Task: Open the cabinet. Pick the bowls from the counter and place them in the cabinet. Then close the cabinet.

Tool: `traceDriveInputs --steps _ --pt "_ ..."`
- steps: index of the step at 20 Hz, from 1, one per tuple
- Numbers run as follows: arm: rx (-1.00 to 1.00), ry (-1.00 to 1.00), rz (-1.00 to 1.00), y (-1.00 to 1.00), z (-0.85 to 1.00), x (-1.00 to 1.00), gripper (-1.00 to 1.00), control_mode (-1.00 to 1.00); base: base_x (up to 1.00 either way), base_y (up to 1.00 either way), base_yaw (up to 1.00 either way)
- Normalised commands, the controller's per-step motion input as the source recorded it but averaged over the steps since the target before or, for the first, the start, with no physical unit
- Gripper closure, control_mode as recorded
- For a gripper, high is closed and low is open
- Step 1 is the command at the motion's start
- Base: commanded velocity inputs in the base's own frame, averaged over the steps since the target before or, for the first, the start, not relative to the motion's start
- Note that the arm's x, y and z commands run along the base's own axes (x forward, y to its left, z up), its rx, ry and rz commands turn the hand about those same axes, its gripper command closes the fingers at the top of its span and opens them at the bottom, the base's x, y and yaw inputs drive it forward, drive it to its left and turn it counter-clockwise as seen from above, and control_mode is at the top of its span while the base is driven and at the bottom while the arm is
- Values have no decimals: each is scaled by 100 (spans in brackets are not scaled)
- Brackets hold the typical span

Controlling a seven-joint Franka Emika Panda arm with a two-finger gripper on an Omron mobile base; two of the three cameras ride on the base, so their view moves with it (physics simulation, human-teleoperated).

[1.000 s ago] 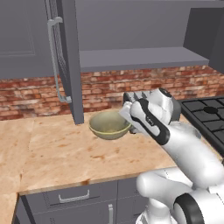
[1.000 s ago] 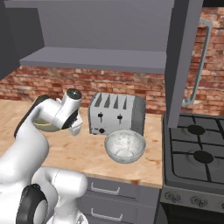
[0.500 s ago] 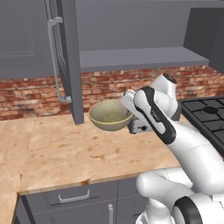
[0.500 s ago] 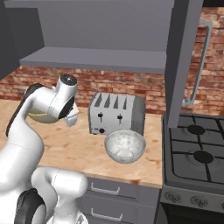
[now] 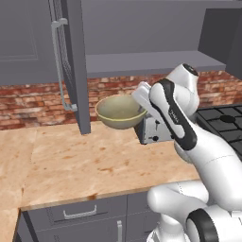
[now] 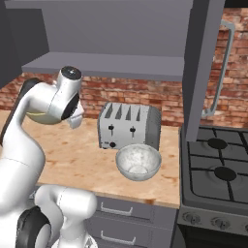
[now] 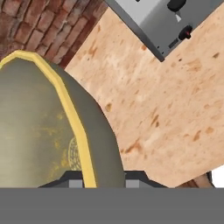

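**Olive bowl in the air by its rim, open door edge close on the left**

Going left to right: the cabinet [image 5: 71, 66] has its left door swung out, handle [image 5: 59, 66] facing the room, and that door's edge hangs just left of the olive-tan bowl [image 5: 120, 111]. The bowl is held clear above the tabletop [image 5: 85, 160], below the cabinet's shelf lip. The fingers [image 7: 97, 180] pinch its rim, one tip inside, one outside, as the hand view shows. That thin rim hold is the main risk: a glossy wall gripped at one point could pivot or slip if the wrist tilts. Swinging left could knock the bowl against the door edge; rising too close to the lip could catch the rim underneath.

Next right, the toaster [image 6: 128, 127] stands toward the tabletop's back edge, partly behind the arm. The white marbled bowl [image 6: 138, 162] waits near the front edge, just before the toaster. Farthest right, the stove [image 6: 218, 169] adjoins the tabletop's right end, under the other open door [image 6: 201, 68].
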Motion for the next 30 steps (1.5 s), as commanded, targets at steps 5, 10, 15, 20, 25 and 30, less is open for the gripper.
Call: traceDriveInputs --steps 5,10,15,20,25,30 --pt "8 -18 -1 0 54 -2 100 -100 0 0 0" --pt "8 -18 -4 0 53 -5 100 -100 0 0 0" --pt "6 -11 -4 0 53 0 100 -100 0 0 0" --pt "3 -7 -4 0 47 0 100 -100 0 0 0" --pt "1 -2 -5 0 32 0 100 -100 0 0 0" --pt "0 0 -6 0 27 9 100 -100 0 0 0"
